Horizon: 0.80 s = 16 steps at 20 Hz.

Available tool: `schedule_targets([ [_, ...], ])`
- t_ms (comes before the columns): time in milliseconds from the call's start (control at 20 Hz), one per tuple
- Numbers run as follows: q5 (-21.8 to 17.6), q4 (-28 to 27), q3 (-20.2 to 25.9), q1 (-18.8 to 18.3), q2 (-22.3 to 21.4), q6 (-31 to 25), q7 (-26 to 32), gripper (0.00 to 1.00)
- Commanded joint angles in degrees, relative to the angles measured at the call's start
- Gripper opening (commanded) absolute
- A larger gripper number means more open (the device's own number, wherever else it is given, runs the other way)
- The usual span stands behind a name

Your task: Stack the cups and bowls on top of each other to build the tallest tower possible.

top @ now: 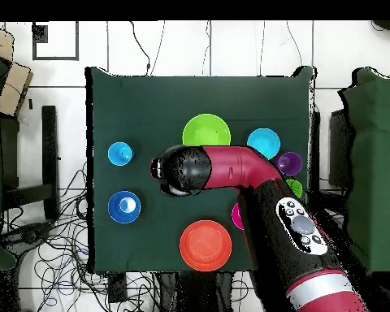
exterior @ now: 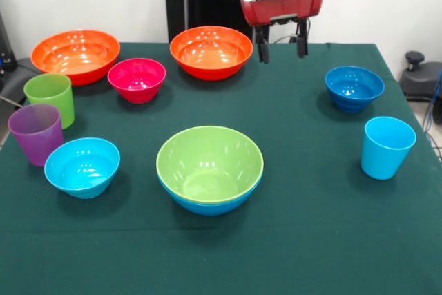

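The table (exterior: 304, 240) wears a dark green cloth, and I take its middle as the clock centre in the front view. The arm (top: 255, 175) comes down at about 1 o'clock, and its gripper (exterior: 282, 43) hangs above the cloth with the two fingers spread and nothing between them.

The tower (exterior: 209, 170) is only a base for now: the large lime green bowl (exterior: 209, 160) sits nested in the large blue bowl (exterior: 207, 205), just toward 6 o'clock from the centre. One orange bowl (exterior: 210, 51) stands at 12 o'clock, just beside the gripper, and the second orange bowl (exterior: 75, 55) at 10 o'clock.

The small bowls are apart: magenta bowl (exterior: 137, 79) at 11 o'clock, cyan bowl (exterior: 82, 166) at 8 o'clock, dark blue bowl (exterior: 354, 88) at 2 o'clock.

The cups stand upright: green cup (exterior: 50, 98) and purple cup (exterior: 36, 132) close together at 9 o'clock, light blue cup (exterior: 387, 146) at 3 o'clock.

I judge that stacking has hardly begun. The bowls are glossy, so a rim pinch may slip and drop a bowl. The two cups near each other leave little room for a finger; one can be knocked over. An orange bowl set off-centre may tilt the pile.
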State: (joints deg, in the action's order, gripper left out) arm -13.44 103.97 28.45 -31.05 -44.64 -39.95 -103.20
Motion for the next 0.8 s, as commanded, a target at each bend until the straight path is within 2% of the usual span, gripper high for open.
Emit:
schedule_targets([
  [50,-2.67,8.15,-3.51,0.64,-1.32,4.84,-5.71,1.00],
  [300,-2.27,8.16,-4.22,2.63,-1.39,5.29,-7.09,1.00],
  [500,-2.45,8.78,-5.48,6.00,1.48,11.09,-10.60,1.00],
  [650,-3.01,9.25,-7.93,8.90,1.92,13.88,-12.36,1.00],
  [800,-3.40,10.04,-9.20,9.49,3.30,17.20,-11.86,1.00],
])
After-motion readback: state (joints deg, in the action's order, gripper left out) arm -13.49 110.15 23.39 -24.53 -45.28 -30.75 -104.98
